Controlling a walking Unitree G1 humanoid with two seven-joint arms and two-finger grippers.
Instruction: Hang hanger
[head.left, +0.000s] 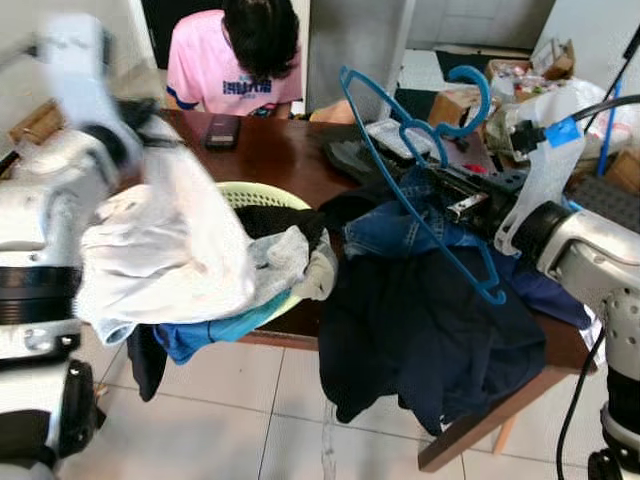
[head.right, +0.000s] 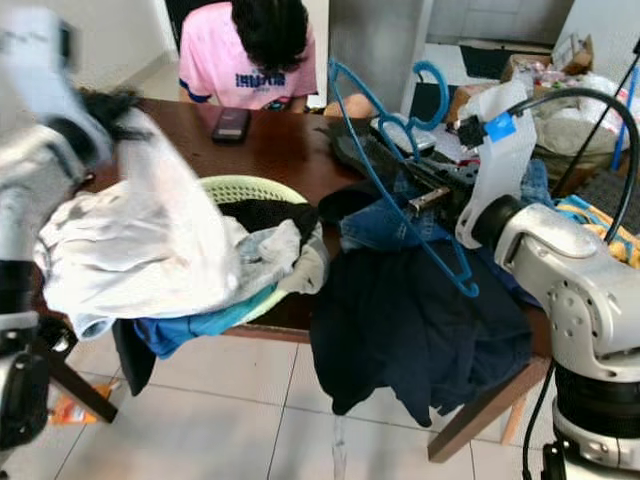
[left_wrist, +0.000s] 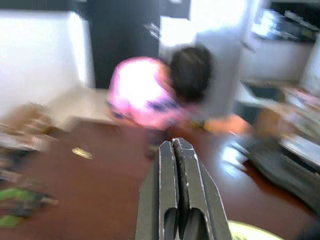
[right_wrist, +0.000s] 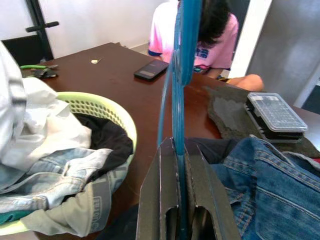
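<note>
Hanger (head.left: 420, 170), blue, is clamped in the right hand (right_wrist: 181, 165), arm stretched over the bench (head.left: 270, 150) beside the basket (right_wrist: 107, 112). Left hand (left_wrist: 176, 150) is pinched shut, raised above that basket.

Cloth, plastic and polished wood in front of you.
Your right end effector (right_wrist: 181, 200) has matt black fingers pinched on a smooth, glossy blue plastic hanger (head.left: 420, 170). The table (right_wrist: 120, 95) is dark, glossy wood. You see a pale green woven-look plastic basket (right_wrist: 107, 107), rough blue denim (right_wrist: 265, 185), a soft white cloth (head.left: 170, 250), and shiny floor tiles (head.left: 240, 420).
</note>
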